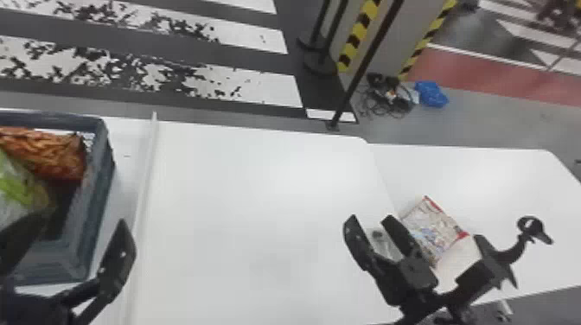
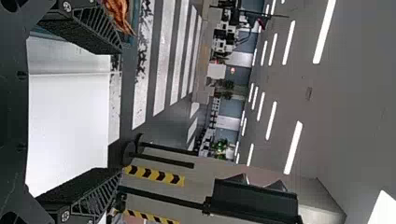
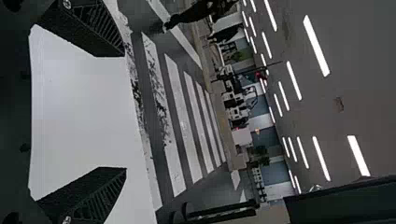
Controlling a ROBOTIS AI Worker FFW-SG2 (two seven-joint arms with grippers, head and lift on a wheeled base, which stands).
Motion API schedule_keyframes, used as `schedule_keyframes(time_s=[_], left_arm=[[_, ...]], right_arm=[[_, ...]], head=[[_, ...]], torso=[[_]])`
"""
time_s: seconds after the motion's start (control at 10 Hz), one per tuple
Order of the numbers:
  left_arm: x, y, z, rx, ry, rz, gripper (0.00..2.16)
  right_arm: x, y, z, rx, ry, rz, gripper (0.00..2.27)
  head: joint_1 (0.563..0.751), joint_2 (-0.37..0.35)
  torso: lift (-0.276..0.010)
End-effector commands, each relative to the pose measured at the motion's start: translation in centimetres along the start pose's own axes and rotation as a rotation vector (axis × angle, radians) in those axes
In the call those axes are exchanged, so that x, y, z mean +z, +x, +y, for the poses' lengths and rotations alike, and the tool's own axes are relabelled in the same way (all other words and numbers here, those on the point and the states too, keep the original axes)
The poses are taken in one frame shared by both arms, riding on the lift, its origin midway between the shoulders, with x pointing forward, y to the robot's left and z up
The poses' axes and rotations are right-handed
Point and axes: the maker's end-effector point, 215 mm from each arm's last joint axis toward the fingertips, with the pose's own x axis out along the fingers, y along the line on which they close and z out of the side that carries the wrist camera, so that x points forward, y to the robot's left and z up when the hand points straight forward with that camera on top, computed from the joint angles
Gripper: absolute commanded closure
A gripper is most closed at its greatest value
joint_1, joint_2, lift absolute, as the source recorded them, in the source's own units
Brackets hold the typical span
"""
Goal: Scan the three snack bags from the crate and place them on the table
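White table (image 1: 259,203), its right end meeting a second table (image 1: 488,173); beyond, striped floor (image 1: 268,86) and a column (image 1: 389,47) edged in yellow and black. At left, grey crate (image 1: 93,194) containing an orange bag (image 1: 52,153) and a green bag (image 1: 17,186). Left gripper (image 1: 67,248), near the crate: fingers apart, empty. Right gripper (image 1: 371,218), likewise; near it, a red-and-white bag (image 1: 436,229) lies on the second table.
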Motion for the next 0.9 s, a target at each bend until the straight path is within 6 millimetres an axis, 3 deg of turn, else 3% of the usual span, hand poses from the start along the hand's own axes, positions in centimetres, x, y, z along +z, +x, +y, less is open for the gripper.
schedule_keyframes(time_s=[0.0,0.3,0.6,0.8], left_arm=[[-0.1,0.1,0.3,0.013,-0.002,0.002,0.10],[-1.2,0.0,1.3,0.039,0.006,0.019,0.10],[-2.3,-0.5,3.0,0.067,0.006,0.037,0.10],[0.1,-1.2,6.4,0.133,-0.016,-0.024,0.10]], right_arm=[[-0.6,-0.6,2.6,0.018,-0.008,-0.047,0.06],[-3.2,-1.0,5.4,0.050,-0.059,-0.089,0.09],[-2.5,-0.8,4.5,0.037,-0.081,-0.096,0.09],[-2.5,-0.8,4.2,0.040,-0.090,-0.095,0.09]], head=[[0.695,-0.306],[0.695,-0.235],[0.695,-0.198],[0.695,-0.184]], torso=[[-0.036],[-0.036],[-0.036],[-0.036]])
